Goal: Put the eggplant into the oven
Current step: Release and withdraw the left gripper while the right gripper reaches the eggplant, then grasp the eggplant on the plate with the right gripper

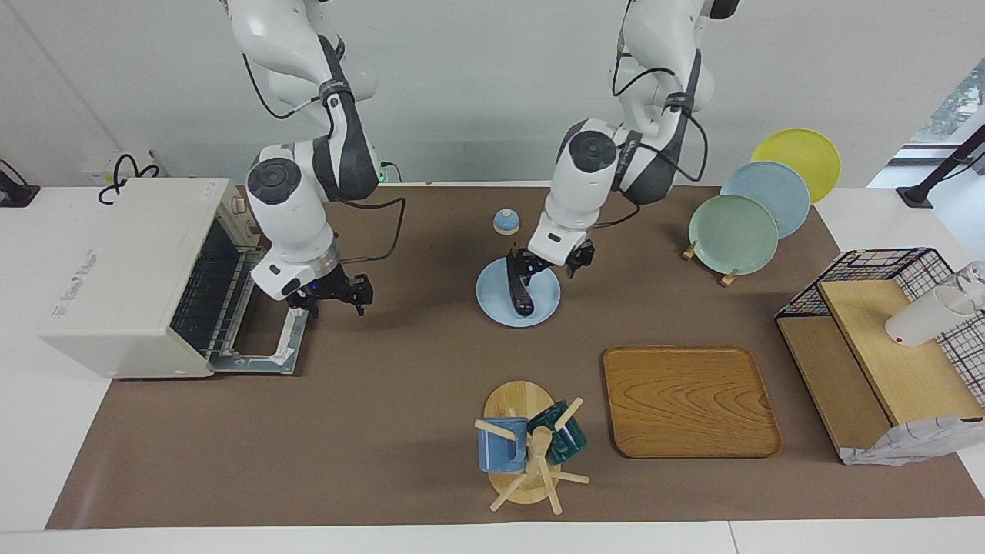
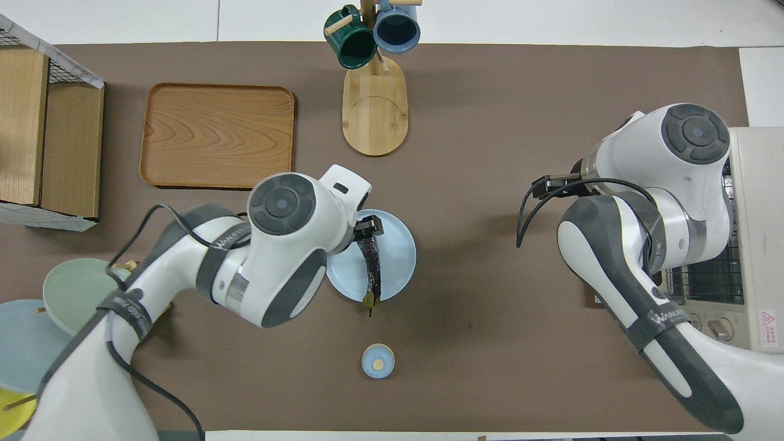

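Note:
The dark purple eggplant (image 1: 519, 288) (image 2: 372, 266) lies on a light blue plate (image 1: 492, 305) (image 2: 399, 254) in the middle of the table, its stem end toward the robots. My left gripper (image 1: 554, 265) (image 2: 367, 228) is open and raised just over the plate, apart from the eggplant. The cream-white oven (image 1: 123, 269) (image 2: 756, 184) stands at the right arm's end with its door (image 1: 265, 342) dropped open and the rack showing. My right gripper (image 1: 329, 302) (image 2: 554, 182) is open and empty beside the open door.
A small blue lidded jar (image 1: 505, 221) (image 2: 378, 360) sits nearer to the robots than the plate. A mug tree (image 1: 527, 446), a wooden tray (image 1: 689, 400), a rack of plates (image 1: 735, 235) and a wire shelf (image 1: 885, 338) stand toward the left arm's end.

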{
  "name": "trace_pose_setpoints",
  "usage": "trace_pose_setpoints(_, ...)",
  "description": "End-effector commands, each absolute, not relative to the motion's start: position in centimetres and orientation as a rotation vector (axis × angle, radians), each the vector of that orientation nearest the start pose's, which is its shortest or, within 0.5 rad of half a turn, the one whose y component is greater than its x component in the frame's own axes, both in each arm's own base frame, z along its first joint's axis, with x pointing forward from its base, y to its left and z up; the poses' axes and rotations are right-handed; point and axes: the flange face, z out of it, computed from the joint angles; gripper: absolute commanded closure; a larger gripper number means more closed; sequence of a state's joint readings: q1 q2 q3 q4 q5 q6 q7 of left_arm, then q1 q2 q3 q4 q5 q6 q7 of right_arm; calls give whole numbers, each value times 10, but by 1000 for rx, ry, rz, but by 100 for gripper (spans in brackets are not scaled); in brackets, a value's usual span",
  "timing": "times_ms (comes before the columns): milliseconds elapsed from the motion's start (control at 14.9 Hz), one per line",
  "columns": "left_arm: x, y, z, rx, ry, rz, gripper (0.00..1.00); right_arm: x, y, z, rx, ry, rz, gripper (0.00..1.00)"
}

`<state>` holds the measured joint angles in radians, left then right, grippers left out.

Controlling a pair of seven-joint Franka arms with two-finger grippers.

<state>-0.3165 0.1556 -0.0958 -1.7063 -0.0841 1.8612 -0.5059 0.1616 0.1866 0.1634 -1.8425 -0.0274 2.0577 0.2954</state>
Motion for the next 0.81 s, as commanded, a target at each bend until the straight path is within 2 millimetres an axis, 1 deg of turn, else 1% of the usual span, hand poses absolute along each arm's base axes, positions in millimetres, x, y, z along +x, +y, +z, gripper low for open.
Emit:
trace_pose_setpoints(0, 581, -185, 536, -3240, -132, 95, 0, 568, 274, 436, -3110, -29, -59, 15)
trace_pose_setpoints(67, 585, -159, 548, -3237, -111, 79, 0, 562, 307, 440, -3098, -7, -70, 17)
trace_pose_setpoints(134, 586, -134, 557, -3234, -74, 71, 0, 558, 344, 440, -3087, 34, -75, 20)
trace_pose_setpoints(201, 584, -112, 564, -3231, -34, 72, 0, 553, 377, 437, -3086, 66, -96, 24)
trace_pose_setpoints(268, 581, -92, 568, -3229, 4, 87, 0, 546, 412, 429, -3096, 59, -118, 30)
trace_pose_setpoints(335, 576, -75, 574, -3227, 49, 100, 0, 535, 445, 415, -3096, 61, -122, 35)
trace_pose_setpoints(403, 574, -61, 577, -3216, 69, 105, 0, 524, 469, 397, -3094, 85, -119, 39)
trace_pose_setpoints(470, 572, -50, 580, -3181, 89, 98, 0, 516, 487, 389, -3075, 77, -158, 41)
trace_pose_setpoints(537, 566, -49, 576, -3166, 97, 114, 0, 509, 497, 382, -3055, 52, -211, 41)
trace_pose_setpoints(604, 557, -49, 570, -3161, 96, 135, 0, 501, 499, 363, -3052, 28, -215, 41)
trace_pose_setpoints(671, 550, -49, 567, -3158, 91, 140, 0, 498, 497, 353, -3051, 21, -214, 41)
trace_pose_setpoints(738, 545, -49, 564, -3156, 90, 147, 0, 496, 497, 350, -3037, 18, -225, 41)
